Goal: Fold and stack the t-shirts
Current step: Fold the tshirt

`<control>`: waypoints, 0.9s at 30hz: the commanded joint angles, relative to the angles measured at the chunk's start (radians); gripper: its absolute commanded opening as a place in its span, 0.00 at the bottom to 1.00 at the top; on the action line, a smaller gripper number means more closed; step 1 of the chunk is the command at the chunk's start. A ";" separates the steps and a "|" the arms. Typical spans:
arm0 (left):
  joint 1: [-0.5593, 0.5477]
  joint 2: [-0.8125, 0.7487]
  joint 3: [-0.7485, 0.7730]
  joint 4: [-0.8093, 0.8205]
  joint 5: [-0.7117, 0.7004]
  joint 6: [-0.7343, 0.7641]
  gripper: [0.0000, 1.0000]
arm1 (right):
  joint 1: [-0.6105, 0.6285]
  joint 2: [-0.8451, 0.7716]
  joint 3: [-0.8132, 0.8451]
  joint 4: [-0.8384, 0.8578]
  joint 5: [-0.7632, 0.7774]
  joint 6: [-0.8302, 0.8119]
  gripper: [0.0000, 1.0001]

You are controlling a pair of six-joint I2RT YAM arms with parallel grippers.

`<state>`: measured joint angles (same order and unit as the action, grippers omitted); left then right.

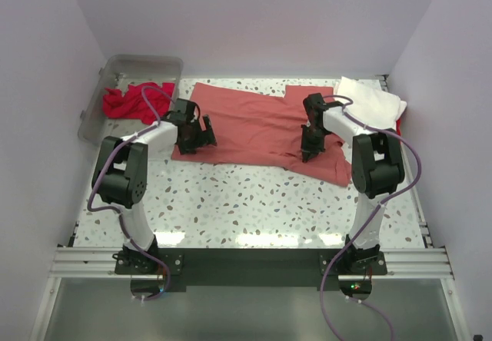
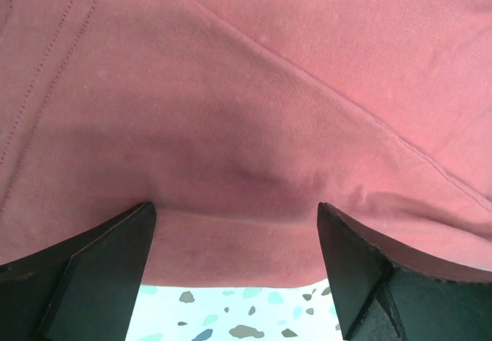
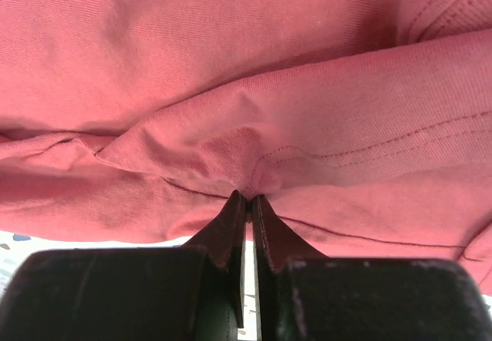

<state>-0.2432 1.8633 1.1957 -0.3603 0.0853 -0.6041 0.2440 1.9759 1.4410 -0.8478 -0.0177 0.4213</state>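
Coral-red t-shirt, cropped in wrist views: right pincer nips it; left pincer wide.

The large faded coral-red cloth t-shirt is a matt, fine-knit fabric, soft and creased, with lines of stitching along its seams. The folded white cloth shirt and the crumpled bright red cloth shirt look equally matt and soft. The clear rectangular plastic bin is smooth and slightly glossy. The pale speckled terrazzo-look tabletop is smooth with a faint sheen. The silver metal rail reflects light dully. The black fingers of the left gripper look like matt, hard plastic, as do those of the right gripper, which are faintly grainy.
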 commanded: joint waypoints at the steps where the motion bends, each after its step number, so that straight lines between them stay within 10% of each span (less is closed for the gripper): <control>1: -0.001 -0.010 -0.045 -0.034 -0.056 0.046 0.92 | 0.003 -0.028 0.058 -0.039 0.015 -0.027 0.01; 15: 0.001 -0.061 -0.090 -0.052 -0.117 0.073 0.93 | 0.003 0.172 0.500 -0.123 0.055 -0.046 0.01; 21: 0.001 -0.081 -0.077 -0.068 -0.139 0.070 0.94 | -0.009 0.204 0.604 -0.145 0.097 -0.027 0.57; 27: 0.001 -0.107 -0.033 -0.092 -0.154 0.053 0.95 | -0.061 -0.007 0.377 -0.080 0.122 -0.021 0.67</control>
<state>-0.2447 1.8042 1.1336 -0.4004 -0.0311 -0.5560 0.2203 2.1345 1.9064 -0.9401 0.0700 0.3962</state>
